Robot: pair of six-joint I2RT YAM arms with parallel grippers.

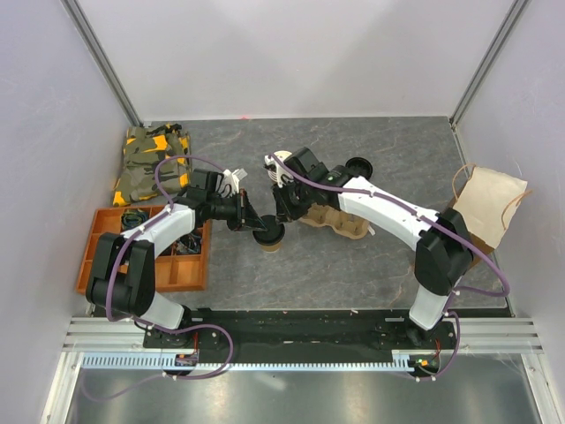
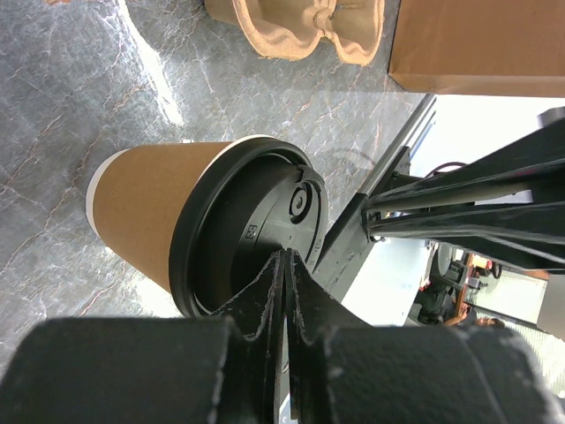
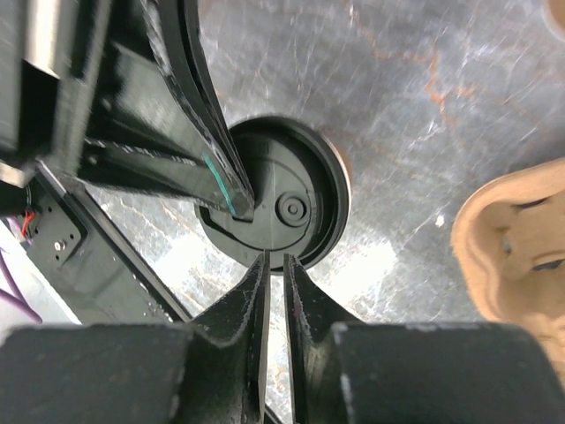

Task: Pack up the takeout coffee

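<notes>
cup: paper cup [image 1: 267, 238] upright on the table [image 1: 353, 274], near the centre of the top view, between the two wrists. Standing free, not yet in anything.
lid: black lid [image 2: 252, 234] seated on the rim wherever visible. Looks pressed home, but the edge behind the fingers is hidden.
left gripper [image 2: 285, 261]: jaws fully together, nothing pinched. Tips laid on the lid near its middle, reaching in from 10 o'clock of the cup in the top view. Judged a hold-down, either steadying the cup or pressing on the lid.
right gripper [image 3: 275, 258]: jaws a thin slit apart, nothing between them. Tips over the lid edge, reaching in from 1 o'clock of the cup in the top view. Contact with the rim not resolvable.
carrier: pulp cup carrier [image 1: 351, 231] just beside the cup at 3 o'clock, pockets up. Likely parked close as the cup's next seat.
bag: paper bag [image 1: 490, 199] well apart at 3 o'clock, by the wall. Probably the final container.
stage (judgement): capping about done, packing not begun.
risk: light, narrow-based cup. Sideways push from the tips could tip it.
</notes>
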